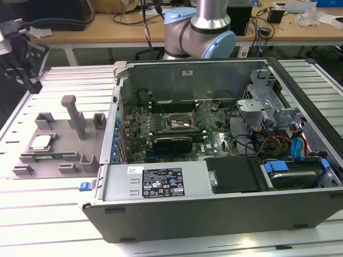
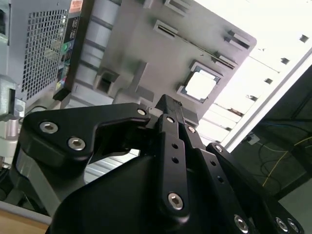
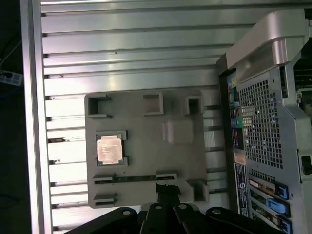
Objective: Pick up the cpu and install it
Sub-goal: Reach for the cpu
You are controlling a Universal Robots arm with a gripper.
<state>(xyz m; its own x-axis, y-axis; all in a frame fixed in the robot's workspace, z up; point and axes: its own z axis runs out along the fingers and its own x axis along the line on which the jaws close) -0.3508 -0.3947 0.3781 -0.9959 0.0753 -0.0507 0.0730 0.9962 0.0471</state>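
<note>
**Scene overview.** A ribbed aluminium bench top [image 1: 48,214] fills the foreground, with cluttered wooden desks [image 1: 107,24] behind it. On the bench lies a flat grey plastic fixture plate [image 1: 59,156] carrying raised blocks and pockets. The cpu [image 1: 42,142], a small square chip with a shiny silver top, sits flat in a shallow framed pocket of that plate. I see the cpu [image 3: 109,148] there in both wrist views.

Just beside the plate, on the exterior view's right, stands an open grey metal computer case [image 1: 214,214]. Its black square motherboard socket [image 1: 181,122] with a metal frame lies well apart from the plate.

My black gripper [image 3: 165,189] hangs above the plate, clear of the cpu. Its fingertips are drawn together on nothing.
</note>
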